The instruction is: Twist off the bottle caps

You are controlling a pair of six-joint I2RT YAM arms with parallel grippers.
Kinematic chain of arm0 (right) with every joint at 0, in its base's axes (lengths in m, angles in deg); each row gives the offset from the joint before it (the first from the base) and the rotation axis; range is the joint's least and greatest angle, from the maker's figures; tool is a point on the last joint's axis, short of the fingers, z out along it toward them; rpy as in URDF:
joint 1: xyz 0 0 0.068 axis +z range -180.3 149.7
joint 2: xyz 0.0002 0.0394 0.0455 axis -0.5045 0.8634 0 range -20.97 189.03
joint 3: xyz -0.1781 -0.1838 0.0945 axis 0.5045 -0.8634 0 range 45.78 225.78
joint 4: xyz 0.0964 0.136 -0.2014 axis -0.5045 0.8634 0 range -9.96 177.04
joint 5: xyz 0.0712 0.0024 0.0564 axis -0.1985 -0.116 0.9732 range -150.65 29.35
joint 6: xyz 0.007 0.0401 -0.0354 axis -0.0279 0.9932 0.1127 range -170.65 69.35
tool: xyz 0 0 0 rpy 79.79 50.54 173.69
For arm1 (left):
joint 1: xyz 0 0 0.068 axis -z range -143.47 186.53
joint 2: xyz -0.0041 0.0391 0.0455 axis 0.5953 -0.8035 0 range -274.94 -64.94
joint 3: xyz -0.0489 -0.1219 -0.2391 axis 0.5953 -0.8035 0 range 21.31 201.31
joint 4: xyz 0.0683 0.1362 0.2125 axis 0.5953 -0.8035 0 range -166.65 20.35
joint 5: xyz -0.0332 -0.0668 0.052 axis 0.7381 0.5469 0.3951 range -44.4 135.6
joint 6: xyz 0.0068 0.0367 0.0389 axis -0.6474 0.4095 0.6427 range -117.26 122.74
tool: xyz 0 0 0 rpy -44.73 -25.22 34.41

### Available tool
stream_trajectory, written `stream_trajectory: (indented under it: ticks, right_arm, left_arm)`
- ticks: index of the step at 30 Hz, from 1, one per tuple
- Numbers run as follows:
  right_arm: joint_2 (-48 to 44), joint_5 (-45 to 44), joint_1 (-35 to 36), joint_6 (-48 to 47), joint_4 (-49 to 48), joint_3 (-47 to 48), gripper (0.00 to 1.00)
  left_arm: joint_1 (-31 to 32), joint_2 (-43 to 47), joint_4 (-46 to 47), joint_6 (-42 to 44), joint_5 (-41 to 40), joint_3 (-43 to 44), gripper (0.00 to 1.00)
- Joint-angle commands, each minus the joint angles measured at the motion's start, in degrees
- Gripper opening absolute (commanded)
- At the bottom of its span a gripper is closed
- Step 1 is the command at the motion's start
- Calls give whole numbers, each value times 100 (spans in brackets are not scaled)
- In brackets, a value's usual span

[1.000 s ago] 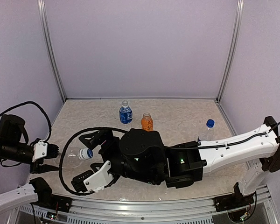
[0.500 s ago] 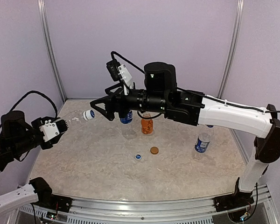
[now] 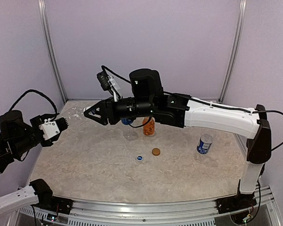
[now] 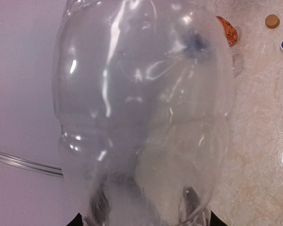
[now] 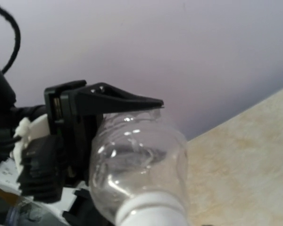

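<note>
One clear bottle, horizontal, neck rightward

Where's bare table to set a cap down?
Near-left stretch of the table, left of the blue cap; also near-right, in front of the labelled bottle. Crowded mid-back around the orange bottle and brown cap.

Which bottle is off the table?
The clear unlabelled bottle, held sideways by the left gripper. The orange bottle, rear blue-labelled bottle and right blue-labelled bottle stand on the table.
</note>
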Motion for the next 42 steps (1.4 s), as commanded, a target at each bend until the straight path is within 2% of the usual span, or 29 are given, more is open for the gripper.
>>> stream_trajectory:
  ticks: [1,4,5,6,7,10,12,15,18,25,29,36,39,42]
  right_arm:
    - [173,292,-95,245,62,215,43]
    - [224,331,-109,259,63,221,25]
    - [229,336,-114,251,48,213,16]
    - [231,329,-117,224,58,216,3]
    - [226,302,-119,164,82,215,0]
    - [147,103,-109,-285,354,220,0]
    - [6,-122,-38,-977,588,132,0]
    - [-370,-594,277,-2642,716,-334,0]
    - [-827,-1011,666,-4381,639,-982,0]
    - [-1548,-2104,1388,-7322,721,-1755,0]
    - [-2012,-2483,1424,-8280,273,-2431,0]
    - [-2162,-2789,1478,-8972,52,-2580,0]
    - [-2063,-3020,1448,-8418,1,-2418,0]
    - [-1808,-3565,1249,-7094,302,-2113,0]
  left_arm:
    - [40,32,112,34,-39,-38,28]
    - [49,50,87,32,15,-41,28]
    - [49,59,66,31,34,-38,28]
    - [49,70,34,30,62,-31,28]
    - [58,76,-22,24,111,-24,28]
    - [58,136,-545,-182,413,103,28]
    - [58,163,-1259,-446,911,338,28]
    - [58,147,-2310,-791,1698,657,28]
    - [58,161,-2965,-929,2226,784,27]
    - [39,74,-3458,-1346,2700,929,27]
    - [31,-3,-3552,-1352,2603,959,26]
    - [31,-117,-3655,-1298,2629,956,26]
    - [31,-52,-3371,-1457,2450,888,26]
    - [-50,17,-2535,-1896,1959,782,26]
